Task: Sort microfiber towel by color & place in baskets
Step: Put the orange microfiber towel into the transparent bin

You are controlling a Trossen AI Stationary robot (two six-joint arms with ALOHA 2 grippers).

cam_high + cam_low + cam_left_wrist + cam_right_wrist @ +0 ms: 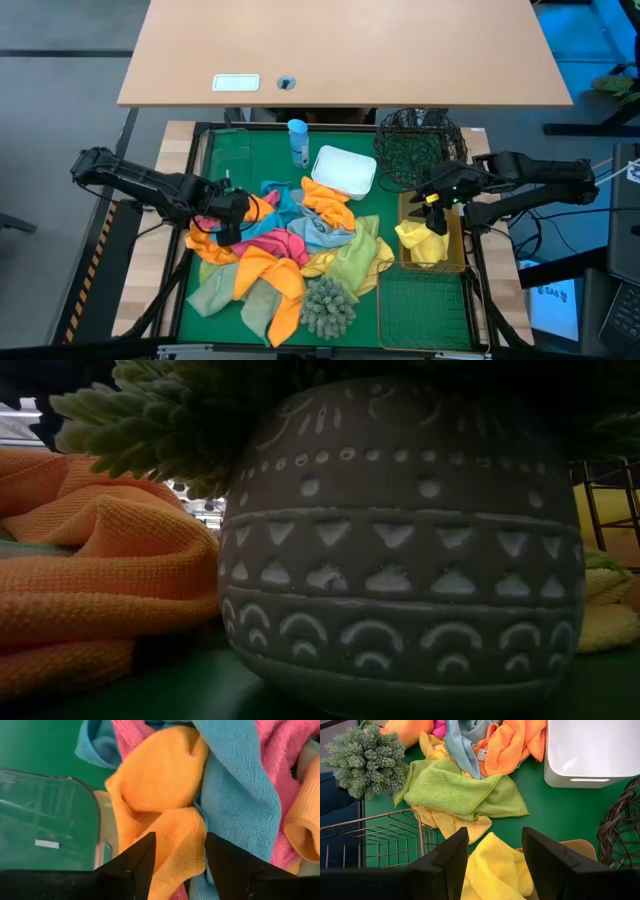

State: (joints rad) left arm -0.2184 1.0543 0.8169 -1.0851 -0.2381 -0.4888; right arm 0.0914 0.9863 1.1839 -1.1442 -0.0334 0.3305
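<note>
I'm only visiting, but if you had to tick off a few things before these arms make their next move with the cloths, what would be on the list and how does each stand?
1. Left gripper open: ok, its fingers stand apart over an orange towel.
2. Orange towel between the left fingers: ok, a fold lies in the gap; whether they touch it, cannot tell.
3. Orange towel free of others: not ok, a blue towel lies pressed against it.
4. Right gripper open: ok, above a yellow towel in the gold basket.
5. Clear tub empty: ok, no towel shows in the part seen.
6. White tub empty: ok.
</note>
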